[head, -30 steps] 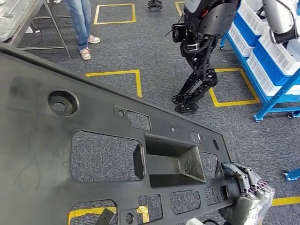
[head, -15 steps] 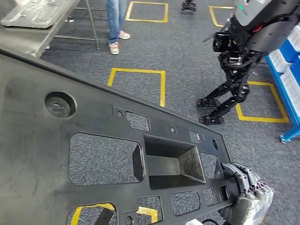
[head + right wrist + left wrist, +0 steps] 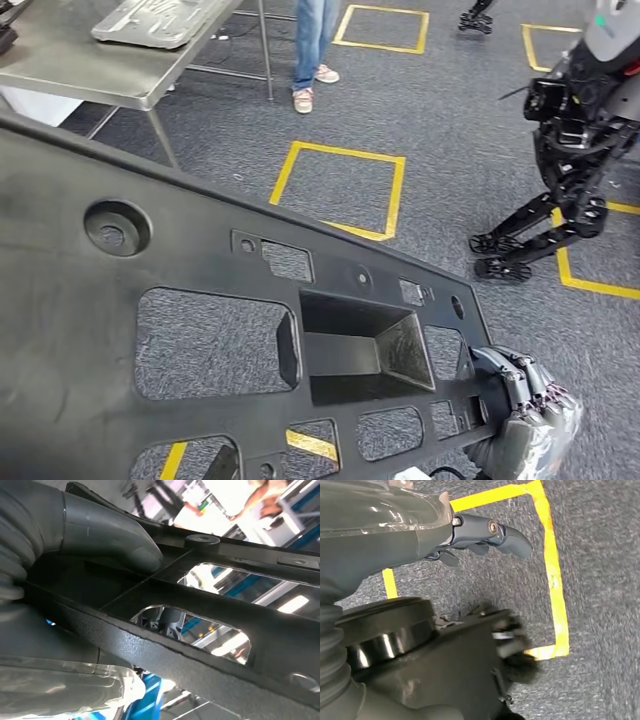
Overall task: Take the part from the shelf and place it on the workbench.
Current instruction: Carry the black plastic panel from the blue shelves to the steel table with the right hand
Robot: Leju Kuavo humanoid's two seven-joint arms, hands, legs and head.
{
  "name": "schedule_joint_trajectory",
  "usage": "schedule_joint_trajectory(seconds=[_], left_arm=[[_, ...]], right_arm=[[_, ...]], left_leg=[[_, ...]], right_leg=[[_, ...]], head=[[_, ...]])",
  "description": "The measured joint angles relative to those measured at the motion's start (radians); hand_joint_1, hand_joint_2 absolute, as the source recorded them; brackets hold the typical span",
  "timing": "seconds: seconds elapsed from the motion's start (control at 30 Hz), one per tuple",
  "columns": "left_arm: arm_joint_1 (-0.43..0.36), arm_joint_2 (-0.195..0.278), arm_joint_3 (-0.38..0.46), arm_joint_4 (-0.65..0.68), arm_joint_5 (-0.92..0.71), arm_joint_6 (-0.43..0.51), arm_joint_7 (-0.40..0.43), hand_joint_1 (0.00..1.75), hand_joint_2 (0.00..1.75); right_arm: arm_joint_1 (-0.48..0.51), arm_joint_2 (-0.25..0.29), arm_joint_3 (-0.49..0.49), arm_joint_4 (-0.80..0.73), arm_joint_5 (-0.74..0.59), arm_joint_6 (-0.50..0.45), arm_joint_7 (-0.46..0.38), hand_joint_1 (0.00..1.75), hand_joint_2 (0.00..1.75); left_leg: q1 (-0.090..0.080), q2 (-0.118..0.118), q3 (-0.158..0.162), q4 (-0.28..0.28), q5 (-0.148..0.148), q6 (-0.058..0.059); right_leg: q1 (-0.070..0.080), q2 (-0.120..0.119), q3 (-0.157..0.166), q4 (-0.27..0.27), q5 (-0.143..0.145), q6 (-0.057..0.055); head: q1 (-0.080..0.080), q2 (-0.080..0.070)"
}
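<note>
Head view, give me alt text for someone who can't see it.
A large black panel part with cutouts fills the foreground, held at its narrow end by the robot's right hand. Beyond it: grey carpet with yellow tape squares, a metal workbench, a person's legs, another black robot.

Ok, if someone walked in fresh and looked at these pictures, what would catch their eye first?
First, the large black part, a flat moulded panel with cut-outs that spans most of the head view, gripped at its narrow end by the right hand. Next, the other dark legged robot standing on the grey carpet at the far right, beside yellow tape squares. At the top left stands a metal workbench with a person's legs just beyond it.
</note>
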Motion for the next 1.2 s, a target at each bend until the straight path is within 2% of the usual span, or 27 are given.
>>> schedule_joint_trajectory(seconds=[0.07, 0.1, 0.17, 0.23, 0.3, 0.33, 0.37, 0.4, 0.43, 0.47, 0.53, 0.57, 0.6, 0.67, 0.7, 0.73, 0.8, 0.87, 0.9, 0.93, 0.97, 1.03, 1.07, 1.1, 1.17, 1.2], left_arm=[[-0.003, 0.000, 0.000, 0.000, 0.000, 0.000, 0.000, 0.00, 1.75], [-0.002, -0.001, 0.001, 0.000, 0.000, 0.000, -0.001, 0.00, 1.75], [0.000, 0.000, 0.002, 0.000, -0.001, 0.000, -0.001, 0.00, 1.75], [0.000, 0.000, 0.003, 0.000, -0.002, 0.001, -0.001, 0.00, 1.75], [-0.003, 0.000, 0.004, 0.000, -0.002, 0.003, -0.001, 0.00, 1.75], [-0.003, 0.000, 0.005, 0.000, -0.003, 0.003, -0.001, 0.00, 1.75], [-0.003, 0.000, 0.006, 0.000, -0.003, 0.003, -0.001, 0.00, 1.75], [-0.002, 0.000, 0.007, 0.000, -0.004, 0.003, -0.001, 0.00, 1.75], [-0.001, 0.000, 0.008, 0.000, -0.004, 0.003, -0.001, 0.00, 1.75], [-0.001, 0.000, 0.008, 0.000, -0.004, 0.003, -0.001, 0.00, 1.75], [-0.002, -0.001, 0.009, 0.000, -0.005, 0.003, -0.001, 0.00, 1.75], [-0.003, -0.002, 0.009, 0.000, -0.006, 0.003, -0.001, 0.00, 1.75], [-0.003, -0.003, 0.009, 0.000, -0.006, 0.003, -0.002, 0.00, 1.75], [-0.001, -0.002, 0.011, 0.000, -0.008, 0.003, -0.002, 0.00, 1.75], [-0.001, -0.002, 0.011, 0.000, -0.009, 0.003, -0.003, 0.00, 1.75], [-0.001, -0.001, 0.012, 0.000, -0.009, 0.003, -0.004, 0.00, 1.75], [-0.004, -0.001, 0.014, 0.000, -0.009, 0.002, -0.005, 0.00, 1.75], [-0.004, -0.001, 0.017, 0.000, -0.009, 0.001, -0.006, 0.00, 1.75], [-0.003, -0.001, 0.018, 0.000, -0.009, 0.000, -0.006, 0.00, 1.75], [-0.002, 0.000, 0.019, 0.000, -0.010, 0.000, -0.006, 0.00, 1.75], [-0.002, 0.000, 0.019, 0.000, -0.010, 0.000, -0.006, 0.00, 1.75], [-0.004, 0.001, 0.020, 0.000, -0.012, 0.000, -0.006, 0.00, 1.75], [-0.005, 0.001, 0.020, 0.000, -0.012, 0.000, -0.006, 0.00, 1.75], [-0.006, 0.001, 0.020, 0.000, -0.013, 0.000, -0.006, 0.00, 1.75], [-0.005, 0.001, 0.020, 0.000, -0.014, 0.000, -0.006, 0.00, 1.75], [-0.004, 0.001, 0.021, 0.000, -0.014, 0.000, -0.006, 0.00, 1.75]], right_arm=[[0.000, 0.000, 0.001, 0.000, 0.000, 0.000, 0.002, 1.75, 1.75], [0.000, 0.000, 0.001, -0.001, 0.000, 0.000, 0.002, 1.75, 1.75], [-0.001, 0.000, 0.002, -0.001, 0.000, 0.000, 0.003, 1.75, 1.75], [-0.001, -0.001, 0.001, -0.001, 0.000, 0.000, 0.003, 1.75, 1.75], [0.000, -0.001, 0.000, -0.001, -0.002, 0.000, 0.003, 1.75, 1.75], [0.001, -0.002, 0.000, 0.000, -0.003, 0.000, 0.003, 1.75, 1.75], [0.001, -0.002, -0.002, 0.000, -0.003, 0.000, 0.002, 1.75, 1.75], [0.001, -0.003, -0.003, 0.000, -0.004, 0.000, 0.001, 1.75, 1.75], [0.001, -0.003, -0.004, 0.001, -0.004, 0.000, 0.001, 1.75, 1.75], [0.001, -0.003, -0.004, 0.000, -0.004, 0.000, 0.000, 1.75, 1.75], [0.001, -0.003, -0.006, 0.000, -0.005, 0.000, 0.000, 1.75, 1.75], [0.001, -0.003, -0.006, 0.000, -0.005, 0.000, 0.000, 1.75, 1.75], [0.001, -0.003, -0.007, -0.001, -0.006, 0.000, 0.000, 1.75, 1.75], [-0.001, -0.003, -0.007, -0.001, -0.006, 0.000, -0.001, 1.75, 1.75], [-0.002, -0.003, -0.007, -0.001, -0.006, 0.000, -0.002, 1.75, 1.75], [-0.002, -0.002, -0.006, -0.001, -0.006, 0.000, -0.002, 1.75, 1.75], [-0.001, -0.001, -0.007, -0.001, -0.007, 0.000, -0.003, 1.75, 1.75], [-0.001, -0.001, -0.008, 0.000, -0.008, 0.000, -0.003, 1.75, 1.75], [-0.001, -0.001, -0.008, 0.000, -0.008, 0.000, -0.003, 1.75, 1.75], [-0.001, -0.001, -0.008, 0.000, -0.008, 0.000, -0.003, 1.75, 1.75], [-0.001, -0.001, -0.008, 0.001, -0.009, 0.000, -0.003, 1.75, 1.75], [-0.001, -0.001, -0.008, 0.000, -0.010, 0.000, -0.003, 1.75, 1.75], [-0.002, -0.001, -0.009, 0.000, -0.011, 0.000, -0.003, 1.75, 1.75], [-0.002, -0.001, -0.009, 0.000, -0.012, 0.000, -0.003, 1.75, 1.75], [-0.004, -0.001, -0.008, 0.000, -0.013, 0.000, -0.004, 1.75, 1.75], [-0.005, -0.001, -0.008, 0.000, -0.013, 0.000, -0.005, 1.75, 1.75]], left_leg=[[-0.005, 0.031, 0.036, -0.075, 0.019, 0.009], [-0.010, 0.032, 0.037, -0.080, 0.014, 0.018], [-0.012, 0.011, 0.035, -0.081, 0.017, 0.035], [-0.012, -0.009, 0.035, -0.084, 0.020, 0.049], [-0.014, -0.031, 0.036, -0.085, 0.022, 0.059], [-0.016, -0.042, 0.036, -0.084, 0.022, 0.062], [-0.019, -0.055, 0.036, -0.084, 0.023, 0.063], [-0.022, -0.067, 0.037, -0.084, 0.023, 0.064], [-0.025, -0.080, 0.038, -0.084, 0.023, 0.065], [-0.026, -0.094, 0.040, -0.084, 0.023, 0.065], [-0.026, -0.118, 0.040, -0.083, 0.024, 0.064], [-0.024, -0.128, 0.038, -0.083, 0.025, 0.062], [-0.022, -0.136, 0.034, -0.084, 0.027, 0.059], [-0.019, -0.153, 0.029, -0.087, 0.031, 0.049], [-0.021, -0.146, 0.026, -0.084, 0.027, 0.044], [-0.023, -0.129, 0.018, -0.067, 0.013, 0.039], [-0.023, -0.078, -0.024, 0.024, -0.042, 0.030], [-0.016, -0.053, -0.077, 0.140, -0.090, 0.019], [-0.011, -0.047, -0.087, 0.165, -0.093, 0.014], [-0.007, -0.042, -0.079, 0.153, -0.078, 0.010], [-0.003, -0.034, -0.052, 0.104, -0.048, 0.006], [-0.004, 0.001, 0.017, -0.026, 0.002, 0.005], [-0.007, 0.015, 0.038, -0.069, 0.013, 0.009], [-0.011, 0.022, 0.047, -0.088, 0.014, 0.015], [-0.016, 0.009, 0.044, -0.089, 0.012, 0.031], [-0.016, -0.001, 0.044, -0.091, 0.014, 0.037]], right_leg=[[0.004, -0.015, 0.001, 0.009, -0.008, 0.013], [0.005, -0.023, 0.002, 0.010, -0.010, 0.018], [0.001, -0.033, 0.007, 0.011, -0.015, 0.026], [-0.005, 0.000, -0.005, 0.049, -0.048, 0.032], [-0.007, 0.047, -0.057, 0.167, -0.114, 0.031], [-0.006, 0.058, -0.091, 0.238, -0.142, 0.029], [-0.004, 0.062, -0.118, 0.290, -0.155, 0.026], [-0.002, 0.065, -0.130, 0.306, -0.148, 0.021], [0.001, 0.069, -0.124, 0.282, -0.121, 0.016], [0.004, 0.080, -0.101, 0.224, -0.081, 0.008], [0.010, 0.128, -0.047, 0.093, -0.015, -0.005], [0.012, 0.148, -0.030, 0.053, -0.001, -0.010], [0.013, 0.158, -0.024, 0.035, 0.000, -0.012], [0.011, 0.141, -0.018, 0.018, 0.002, -0.013], [0.009, 0.129, -0.015, 0.009, 0.006, -0.015], [0.006, 0.115, -0.010, 0.000, 0.010, -0.018], [0.005, 0.085, -0.005, -0.009, 0.013, -0.021], [0.005, 0.055, -0.005, -0.009, 0.012, -0.021], [0.005, 0.041, -0.005, -0.009, 0.010, -0.020], [0.004, 0.029, -0.005, -0.007, 0.008, -0.017], [0.002, 0.019, -0.003, -0.005, 0.005, -0.014], [0.003, 0.000, -0.001, 0.001, -0.003, -0.002], [0.004, -0.008, 0.000, 0.005, -0.006, 0.004], [0.006, -0.015, 0.001, 0.007, -0.009, 0.010], [0.005, -0.030, 0.004, 0.007, -0.011, 0.020], [0.002, -0.028, 0.006, 0.010, -0.018, 0.025]], head=[[0.001, 0.000], [0.001, 0.000], [0.002, 0.000], [0.003, 0.000], [0.005, 0.000], [0.006, 0.000], [0.006, 0.000], [0.006, 0.000], [0.006, 0.000], [0.006, 0.000], [0.006, 0.000], [0.006, 0.000], [0.006, 0.000], [0.006, 0.000], [0.006, 0.000], [0.005, 0.000], [0.003, 0.000], [0.002, 0.000], [0.002, 0.000], [0.002, 0.000], [0.002, 0.000], [0.002, 0.000], [0.002, 0.000], [0.003, 0.000], [0.003, 0.000], [0.003, 0.000]])
